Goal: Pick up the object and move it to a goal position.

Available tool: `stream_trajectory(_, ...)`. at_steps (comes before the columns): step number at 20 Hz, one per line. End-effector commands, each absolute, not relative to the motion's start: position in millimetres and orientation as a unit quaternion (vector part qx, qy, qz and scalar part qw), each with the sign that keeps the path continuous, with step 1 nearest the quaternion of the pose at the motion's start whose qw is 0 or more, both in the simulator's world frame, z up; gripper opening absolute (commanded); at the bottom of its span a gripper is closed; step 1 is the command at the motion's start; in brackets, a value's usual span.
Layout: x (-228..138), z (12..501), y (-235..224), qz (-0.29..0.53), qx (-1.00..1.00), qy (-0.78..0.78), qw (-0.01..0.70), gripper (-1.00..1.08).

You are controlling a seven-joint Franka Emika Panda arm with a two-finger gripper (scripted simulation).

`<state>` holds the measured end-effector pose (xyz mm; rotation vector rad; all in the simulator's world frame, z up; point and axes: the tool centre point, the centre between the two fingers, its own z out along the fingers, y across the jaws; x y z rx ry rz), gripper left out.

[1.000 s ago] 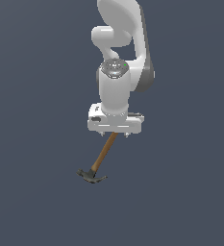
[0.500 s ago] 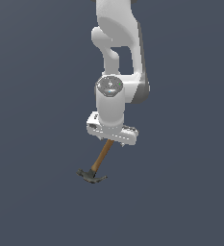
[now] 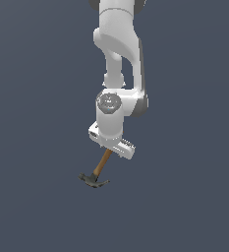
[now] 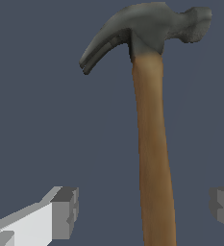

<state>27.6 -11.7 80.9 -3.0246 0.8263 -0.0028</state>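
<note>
The hammer (image 3: 97, 172) has a slim brown wooden handle (image 4: 152, 144) and a dark grey head with a curved claw (image 4: 147, 29). In the exterior view it lies on the flat grey ground, and the upper end of its handle runs under the white hand. My gripper (image 3: 109, 150) is directly over that end of the handle. In the wrist view the gripper (image 4: 144, 211) is open. One grey fingertip (image 4: 65, 211) and the other (image 4: 223, 207) stand on either side of the handle with clear gaps, touching nothing.
The white arm (image 3: 118, 54) rises straight up behind the hand. Plain dark grey ground (image 3: 37, 197) surrounds the hammer, and no other objects show.
The hand has come down closer to the hammer's handle and has turned at the wrist, so it now sits tilted. The hammer has not moved.
</note>
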Motion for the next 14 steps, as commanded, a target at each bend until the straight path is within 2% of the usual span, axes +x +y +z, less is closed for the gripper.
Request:
stream_trajectory(1,28.2,74.3,-13.9,-0.001,-0.960,0.281,0.002,1.00)
stream_trajectory(14,28.0,58.7,-16.0,0.000,-0.955,0.297,0.000,1.00)
